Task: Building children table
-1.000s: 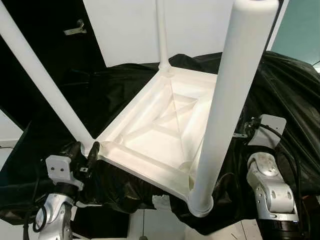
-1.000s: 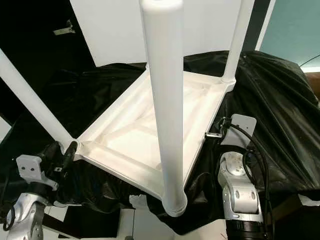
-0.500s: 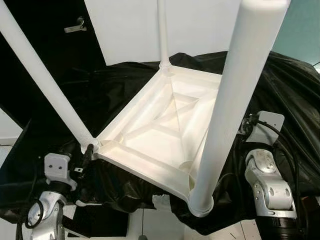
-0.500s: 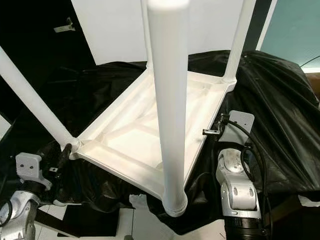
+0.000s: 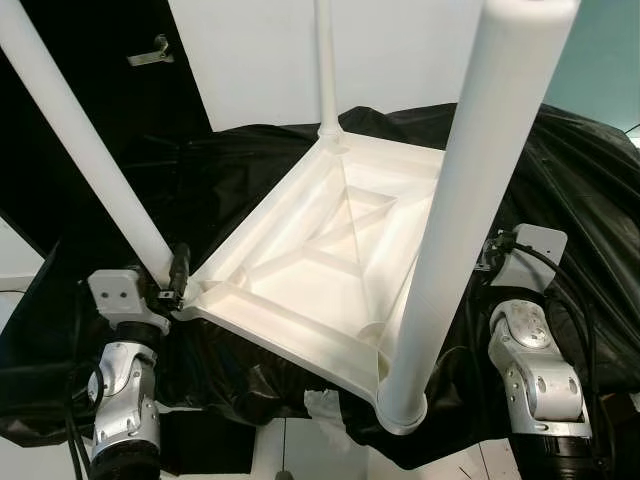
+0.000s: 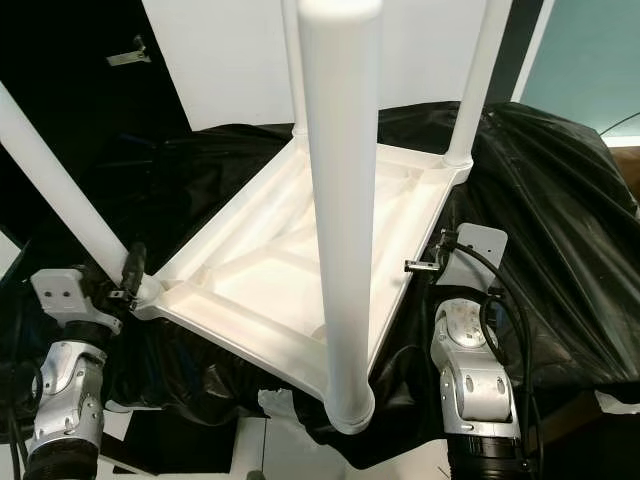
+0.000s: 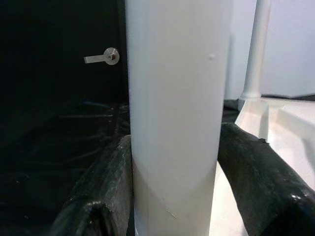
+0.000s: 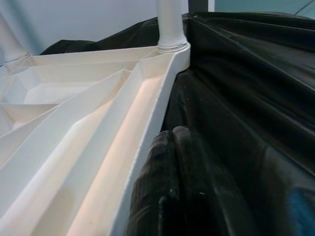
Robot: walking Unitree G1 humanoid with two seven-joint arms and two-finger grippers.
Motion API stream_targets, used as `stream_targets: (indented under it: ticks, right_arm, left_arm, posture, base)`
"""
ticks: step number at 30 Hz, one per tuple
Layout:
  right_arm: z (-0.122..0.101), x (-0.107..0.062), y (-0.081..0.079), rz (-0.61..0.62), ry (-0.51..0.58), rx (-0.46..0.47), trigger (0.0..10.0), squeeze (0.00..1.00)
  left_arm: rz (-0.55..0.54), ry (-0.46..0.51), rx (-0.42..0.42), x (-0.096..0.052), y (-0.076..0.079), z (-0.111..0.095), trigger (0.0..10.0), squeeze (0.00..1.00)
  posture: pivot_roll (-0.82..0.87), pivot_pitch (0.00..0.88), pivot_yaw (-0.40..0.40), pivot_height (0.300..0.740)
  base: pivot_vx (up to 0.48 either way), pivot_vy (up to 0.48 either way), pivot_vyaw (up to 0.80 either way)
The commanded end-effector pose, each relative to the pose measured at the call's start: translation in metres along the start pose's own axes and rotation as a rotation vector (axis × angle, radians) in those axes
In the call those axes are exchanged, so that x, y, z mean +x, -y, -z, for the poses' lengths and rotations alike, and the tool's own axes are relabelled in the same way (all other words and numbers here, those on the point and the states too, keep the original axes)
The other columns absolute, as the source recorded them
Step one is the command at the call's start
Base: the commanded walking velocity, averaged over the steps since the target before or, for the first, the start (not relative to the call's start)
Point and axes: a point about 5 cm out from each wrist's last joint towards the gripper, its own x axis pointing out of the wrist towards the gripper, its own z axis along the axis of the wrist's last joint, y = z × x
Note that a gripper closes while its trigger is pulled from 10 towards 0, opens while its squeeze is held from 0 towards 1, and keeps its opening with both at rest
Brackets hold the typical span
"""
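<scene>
The white children's table (image 5: 330,250) lies upside down on a black cloth, its four round legs pointing up. My left gripper (image 5: 177,276) is at the table's left corner, shut around the base of the left leg (image 5: 90,160). In the left wrist view, that leg (image 7: 172,98) sits between my two black fingers (image 7: 106,172) and touches both. My right gripper (image 8: 170,135) is shut, its fingers pressed together above the cloth beside the table's right rim (image 8: 147,113). It shows in my head views, to the right of the near leg.
Black cloth (image 5: 590,180) drapes the surface under the table and hangs over its edges. Behind are a dark door with a metal handle (image 5: 150,52) and a white wall panel (image 5: 260,60). Pale floor (image 5: 300,455) shows below the near edge.
My left arm has risen from below the table's left corner, and its gripper now sits around the left leg's base. The right arm has hardly moved.
</scene>
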Motion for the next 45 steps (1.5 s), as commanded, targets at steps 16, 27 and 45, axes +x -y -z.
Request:
stream_targets:
  ticks: [16,27,45]
  right_arm:
    - [0.001,-0.003,0.004,0.028,0.001,-0.002,10.0,0.0]
    - [0.002,-0.003,0.0,0.013,-0.005,-0.001,10.0,0.0]
    - [0.002,-0.006,-0.001,-0.001,-0.01,-0.005,10.0,0.0]
  left_arm:
    - [0.141,-0.054,0.083,0.016,0.009,0.006,0.0,0.0]
    - [-0.186,-0.091,0.204,-0.003,-0.03,0.007,0.0,0.0]
    - [-0.645,-0.335,0.443,-0.075,-0.097,0.019,0.0,0.0]
  posture:
    - [0.01,0.0,0.072,0.74]
    - [0.03,0.0,0.065,0.74]
    - [0.04,0.0,0.066,0.74]
  base:
    - [0.0,0.0,0.0]
    - [0.0,0.0,0.0]
    - [0.0,0.0,0.0]
